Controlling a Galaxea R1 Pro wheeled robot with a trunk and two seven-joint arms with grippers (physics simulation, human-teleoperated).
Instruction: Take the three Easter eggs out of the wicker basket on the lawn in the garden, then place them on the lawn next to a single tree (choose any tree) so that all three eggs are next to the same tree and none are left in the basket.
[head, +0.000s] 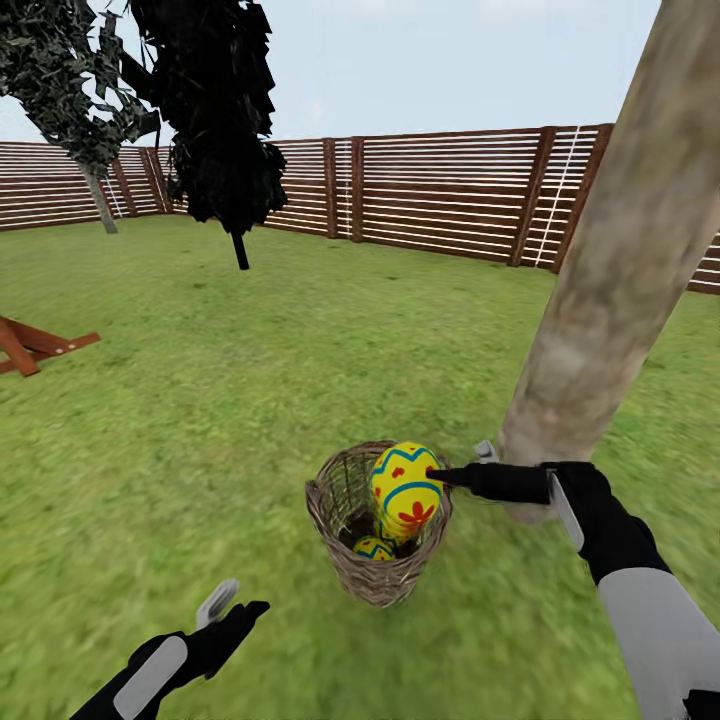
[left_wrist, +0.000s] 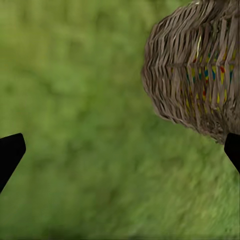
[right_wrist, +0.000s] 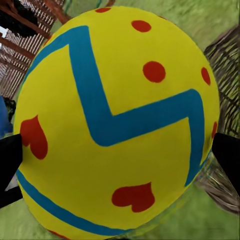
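Note:
The wicker basket (head: 378, 560) stands on the lawn (head: 250, 400) close to the base of the tree (head: 620, 270). One Easter egg (head: 405, 485), yellow with a blue zigzag and red hearts, hangs above the basket's rim. My right gripper (head: 440, 470) is shut on it; the right wrist view shows that egg (right_wrist: 120, 125) between the two black fingertips (right_wrist: 9, 162). Another egg (head: 373, 548) lies inside the basket, with part of a further one under the lifted egg. My left gripper (head: 232, 608) is open, low over the grass left of the basket (left_wrist: 200, 70).
A narrow black-leaved tree (head: 220, 120) stands at the back left. A brown slatted fence (head: 440, 190) closes the garden behind. A red-brown wooden frame (head: 35, 345) lies on the grass at the far left. Open grass spreads around the trunk's base.

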